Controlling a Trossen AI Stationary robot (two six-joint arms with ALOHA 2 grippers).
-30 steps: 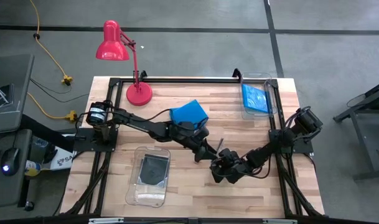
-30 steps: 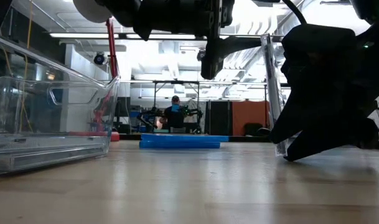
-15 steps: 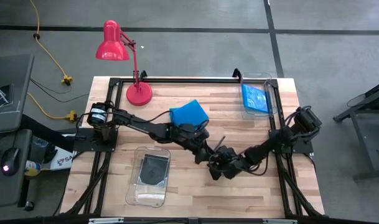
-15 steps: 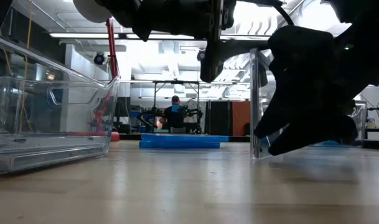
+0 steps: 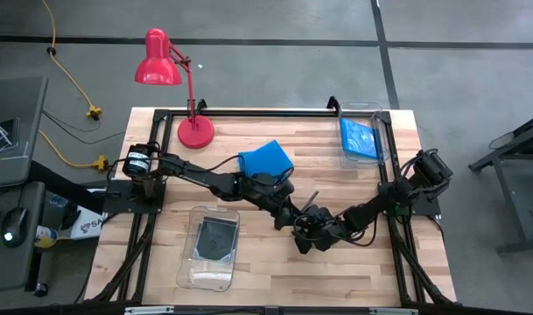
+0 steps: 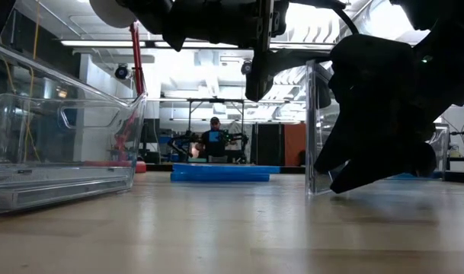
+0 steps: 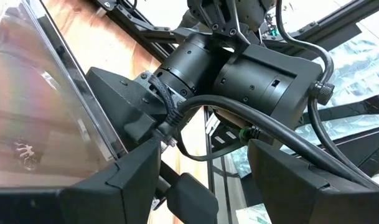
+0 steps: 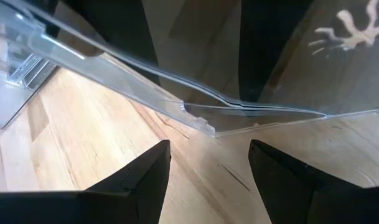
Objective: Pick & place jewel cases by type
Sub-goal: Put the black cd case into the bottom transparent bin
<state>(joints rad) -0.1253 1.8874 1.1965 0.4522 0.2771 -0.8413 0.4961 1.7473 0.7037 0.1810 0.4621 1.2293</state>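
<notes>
A clear jewel case (image 6: pixel 312 125) with a disc (image 7: pixel 33 118) stands upright on its lower edge on the table, right of centre. My right gripper (image 8: pixel 209 146) is open, low and just right of it (image 6: pixel 346 171). The case's bottom edge (image 8: pixel 201 124) lies just past its fingertips. My left gripper (image 7: pixel 205 149) is open and hangs above and left of the case (image 5: pixel 291 213). A stack of blue jewel cases (image 5: pixel 266 159) lies flat farther back. My right gripper comes slanting down from the table's right side toward the case's lower part (image 6: pixel 317 181). No part of the case lies between its fingers, and I cannot tell whether a fingertip touches it. My left gripper has the case's panel (image 7: pixel 83 99) beside one finger; whether they touch does not show.
A clear bin (image 5: pixel 213 249) at the near left holds a dark case. Another clear bin (image 5: pixel 362 136) at the far right holds a blue case. A red desk lamp (image 5: pixel 174 87) stands at the far left. The two arms cross closely over the table's middle.
My right gripper has shifted a little toward the table's left edge. The clear case, which leaned at a tilt a second ago, now stands upright and sits slightly farther left, its lower edge still on the table.
</notes>
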